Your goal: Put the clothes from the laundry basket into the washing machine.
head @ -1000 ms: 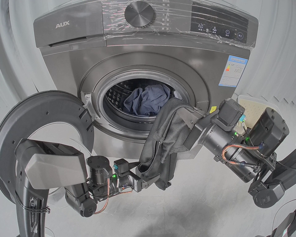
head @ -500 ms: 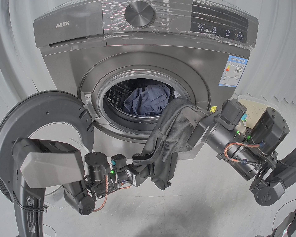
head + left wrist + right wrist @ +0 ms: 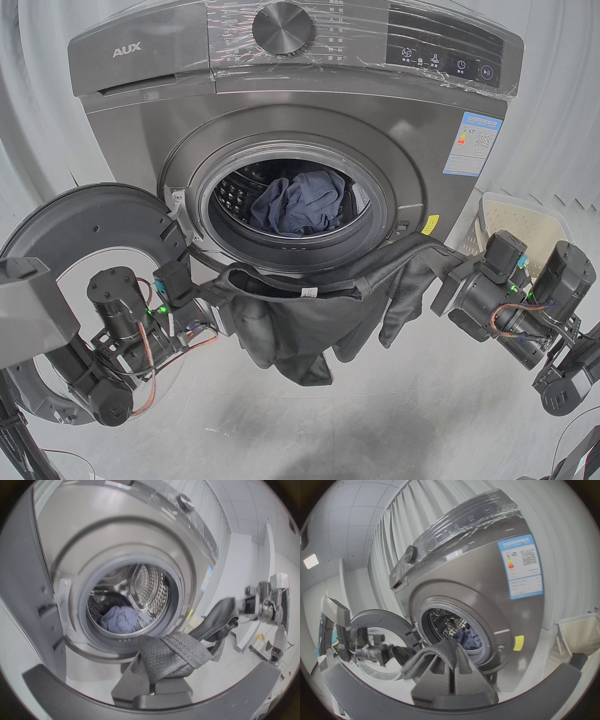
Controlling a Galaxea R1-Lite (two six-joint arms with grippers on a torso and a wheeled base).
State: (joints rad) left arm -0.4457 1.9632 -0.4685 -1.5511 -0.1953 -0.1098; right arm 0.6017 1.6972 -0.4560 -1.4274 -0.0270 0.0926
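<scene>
Now we hold a black garment (image 3: 300, 312) stretched before the washing machine (image 3: 156, 125) | left fingers (image 3: 131, 686), right fingers (image 3: 431, 680): both gripping it

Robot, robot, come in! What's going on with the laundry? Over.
Left gripper and right gripper both shut on the black garment, stretched between them below the washer opening. Blue clothes in drum. Door open, way clear.
</scene>
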